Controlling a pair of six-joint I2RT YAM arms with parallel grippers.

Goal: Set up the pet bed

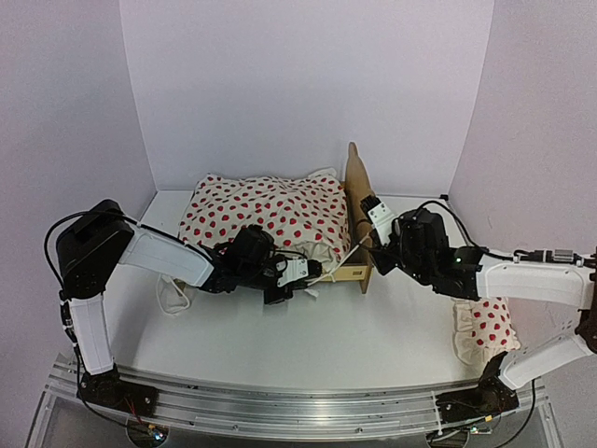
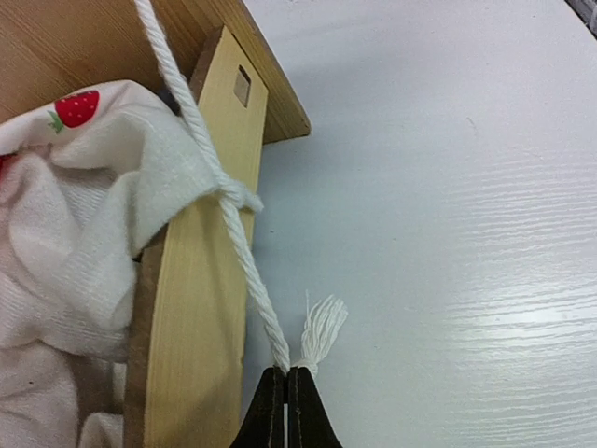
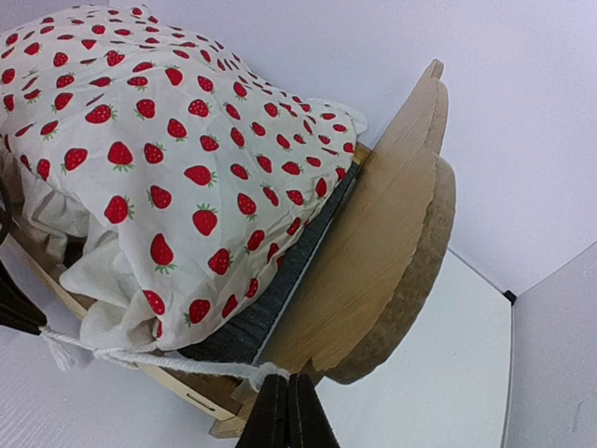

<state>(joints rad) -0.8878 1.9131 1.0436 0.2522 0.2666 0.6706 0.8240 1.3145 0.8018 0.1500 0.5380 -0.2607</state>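
Observation:
The pet bed (image 1: 354, 273) stands mid-table, its plywood headboard (image 1: 357, 177) on the right. A strawberry-print duvet (image 1: 266, 213) is piled over it. A white cord (image 1: 340, 259) tied to the duvet's corner runs taut across the bed's near right corner. My left gripper (image 1: 314, 274) is shut on the cord by its frayed tassel (image 2: 322, 329), beside the wooden side rail (image 2: 201, 280). My right gripper (image 1: 366, 241) is shut on the cord's other end, raised beside the headboard (image 3: 392, 224). The dark grey base (image 3: 280, 289) shows under the duvet (image 3: 168, 140).
A small strawberry-print pillow (image 1: 490, 322) lies at the right, under my right forearm. A loop of white cord lies on the table by my left arm. White walls close in the table at the back and both sides.

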